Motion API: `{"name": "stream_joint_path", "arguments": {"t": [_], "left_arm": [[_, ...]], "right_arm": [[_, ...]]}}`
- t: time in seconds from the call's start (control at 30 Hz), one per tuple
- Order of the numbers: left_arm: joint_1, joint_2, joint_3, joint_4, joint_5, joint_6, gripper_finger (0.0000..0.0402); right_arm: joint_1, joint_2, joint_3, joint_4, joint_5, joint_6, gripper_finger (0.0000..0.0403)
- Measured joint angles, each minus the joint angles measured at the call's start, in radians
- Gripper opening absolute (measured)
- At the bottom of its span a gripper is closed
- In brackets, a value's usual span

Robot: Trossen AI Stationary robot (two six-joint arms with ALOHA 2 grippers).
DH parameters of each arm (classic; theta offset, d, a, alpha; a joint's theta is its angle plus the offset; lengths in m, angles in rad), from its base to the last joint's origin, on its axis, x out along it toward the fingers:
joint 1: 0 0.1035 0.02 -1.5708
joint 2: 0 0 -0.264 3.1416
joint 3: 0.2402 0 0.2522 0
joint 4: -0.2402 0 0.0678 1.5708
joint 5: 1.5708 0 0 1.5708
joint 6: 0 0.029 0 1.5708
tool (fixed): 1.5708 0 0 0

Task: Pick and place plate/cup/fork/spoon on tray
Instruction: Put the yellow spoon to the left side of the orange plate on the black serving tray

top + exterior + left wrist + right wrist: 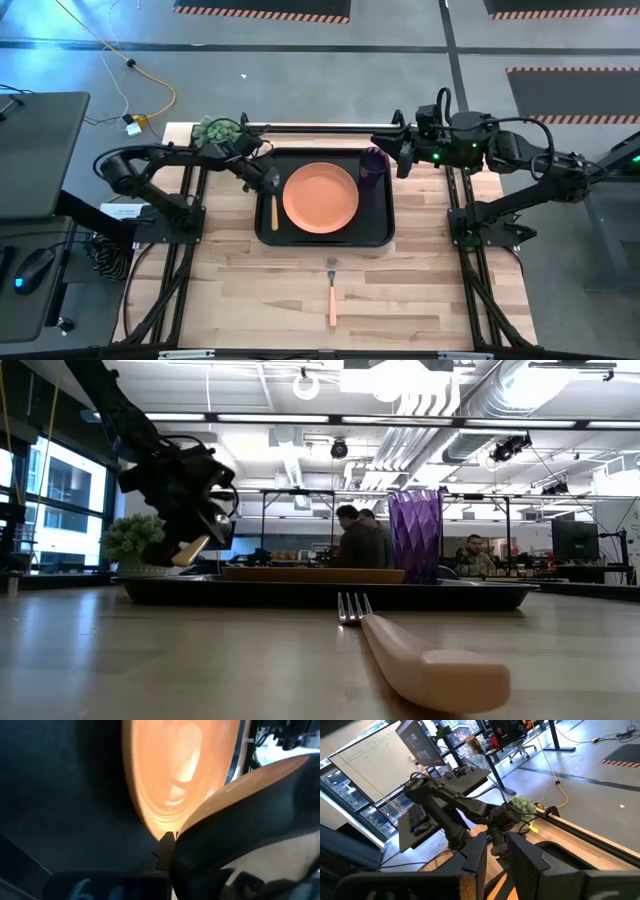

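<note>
The left arm is bent at the elbow and stretched toward the table's middle, with its wrist tipped downward. The left gripper [268, 181] is held low with its jaws clamped on the spoon [274, 207], whose handle is seen slanting out below the fingers [205, 520]. The right arm is folded back on its own side, its wrist level, and the right gripper [398, 150] is held aloft, its fingers [475, 855] seen slightly apart with nothing between them.
</note>
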State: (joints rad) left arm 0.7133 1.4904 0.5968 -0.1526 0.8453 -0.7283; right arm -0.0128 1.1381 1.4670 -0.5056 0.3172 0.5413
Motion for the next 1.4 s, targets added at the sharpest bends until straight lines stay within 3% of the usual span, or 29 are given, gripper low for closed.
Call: {"name": "stream_joint_path", "arguments": {"t": [0.77, 1.4], "left_arm": [[0.003, 0.076, 0.048, -0.012, -0.011, -0.093, 0.0005], [0.111, 0.075, 0.165, -0.308, -0.004, 0.022, 0.0005]], "right_arm": [[0.0, 0.0, 0.0, -0.007, 0.0, 0.0, 0.0067], [0.0, 0.0, 0.0, -0.03, -0.011, 0.0, 0.0067]]}}
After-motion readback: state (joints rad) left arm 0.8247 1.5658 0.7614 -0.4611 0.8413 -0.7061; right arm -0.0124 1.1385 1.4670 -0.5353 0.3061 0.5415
